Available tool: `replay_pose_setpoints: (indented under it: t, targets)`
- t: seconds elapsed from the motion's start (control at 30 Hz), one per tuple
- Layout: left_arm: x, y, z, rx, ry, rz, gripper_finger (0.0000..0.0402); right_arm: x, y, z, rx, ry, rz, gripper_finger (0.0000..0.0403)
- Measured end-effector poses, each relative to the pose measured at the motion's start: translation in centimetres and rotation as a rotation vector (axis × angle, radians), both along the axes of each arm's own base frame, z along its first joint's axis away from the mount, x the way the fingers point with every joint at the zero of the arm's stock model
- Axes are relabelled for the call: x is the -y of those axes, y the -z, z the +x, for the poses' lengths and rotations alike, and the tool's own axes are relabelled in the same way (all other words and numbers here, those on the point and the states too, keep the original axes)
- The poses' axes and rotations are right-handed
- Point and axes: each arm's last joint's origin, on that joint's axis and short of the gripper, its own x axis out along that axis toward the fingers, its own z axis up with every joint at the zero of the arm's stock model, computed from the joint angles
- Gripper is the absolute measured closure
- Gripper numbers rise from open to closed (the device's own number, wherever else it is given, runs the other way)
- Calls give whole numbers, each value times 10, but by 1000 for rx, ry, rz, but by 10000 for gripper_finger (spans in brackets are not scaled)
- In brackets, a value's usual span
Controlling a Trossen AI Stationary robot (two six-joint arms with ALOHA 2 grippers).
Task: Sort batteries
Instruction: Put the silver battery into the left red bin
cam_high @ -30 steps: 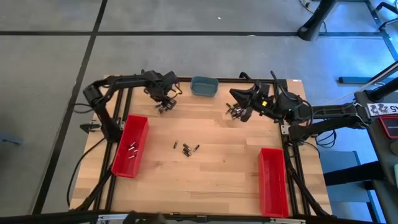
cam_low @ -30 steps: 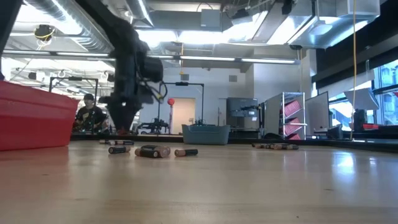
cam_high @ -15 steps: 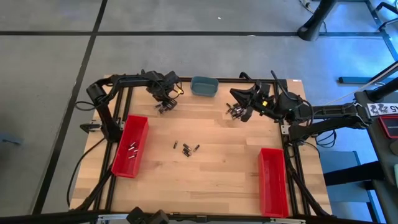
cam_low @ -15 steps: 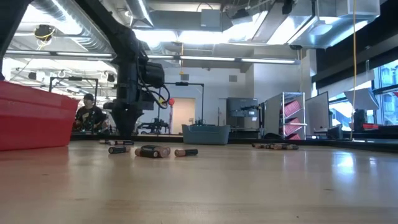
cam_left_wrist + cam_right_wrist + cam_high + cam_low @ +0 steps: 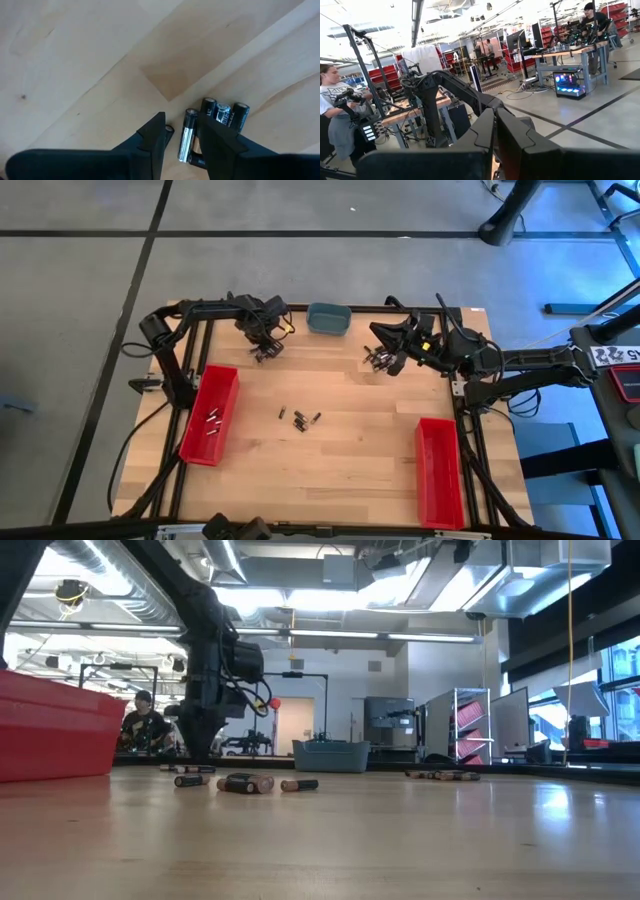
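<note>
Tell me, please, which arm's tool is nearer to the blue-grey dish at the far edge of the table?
Left. The left tool sits just beside the blue-grey dish, toward the left red bin. The right tool is on the dish's other side, slightly farther away and nearer the table's middle.

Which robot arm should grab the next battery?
Probably the left. Its hand is open and points down at the batteries on the table, with one lying between its fingers. The right hand looks shut and faces out into the room.

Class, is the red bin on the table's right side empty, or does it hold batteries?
Empty: the high view shows only bare red floor inside the right red bin.
</note>
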Motion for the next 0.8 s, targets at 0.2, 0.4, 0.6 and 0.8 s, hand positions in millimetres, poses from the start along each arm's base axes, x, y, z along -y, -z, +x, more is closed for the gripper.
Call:
replay_pose_setpoints:
  t: [0.2,0.4,0.6,0.8]
  targets:
    - [-1,10,1,-27,-1,-23,299,0,0,0,0,0,0,379]
    - [-2,16,3,-33,2,-30,300,0,0,0,7,-4,18,379]
    - [-3,16,3,-27,23,-26,329,0,0,0,7,-7,19,379]
    - [-4,13,5,-19,101,-6,390,0,0,0,6,-11,19,379]
